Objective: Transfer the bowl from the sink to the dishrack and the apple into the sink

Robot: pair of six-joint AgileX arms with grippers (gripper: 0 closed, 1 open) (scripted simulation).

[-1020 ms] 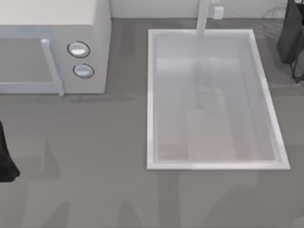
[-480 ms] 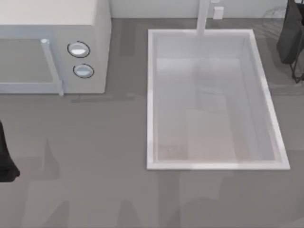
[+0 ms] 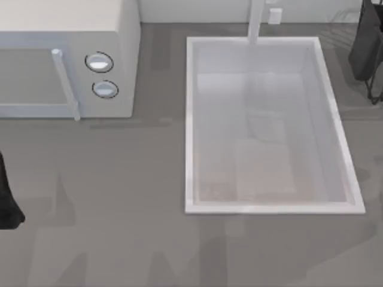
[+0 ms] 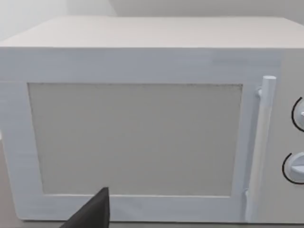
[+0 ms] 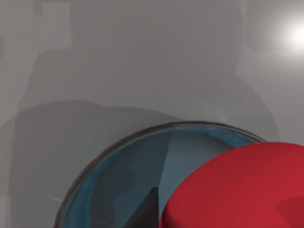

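Bowl, round and deep blue with a thin dark rim [image 5: 123, 183]: we are seeing it in the right wrist view, sitting on a plain grey surface, out of the large white rectangular recessed sink [image 3: 190, 119], whose basin is lying bare. We are not able to say where on the table the bowl is sitting. The small bright red rounded apple [image 5: 247, 190] is looming very near that camera, overlapping the bowl's edge; we are not telling whether it is touching the bowl, above it, or being carried. The right arm [image 3: 366, 42] is out of the top view. Whether the right gripper [image 5: 148, 213] is released, clenched or grasping the apple, we cannot tell. The left arm [image 3: 6, 200] is idling at the left edge, with the left gripper [image 4: 92, 214] facing the white boxy microwave [image 4: 142, 57]; its state we cannot tell either.

Risks we are flagging: the apple is not yet in the sink and is sitting right over the bowl, so a loose hold could be dropping it into the bowl or knocking the bowl aside. A round apple released high over the hard basin could be bouncing or rolling.
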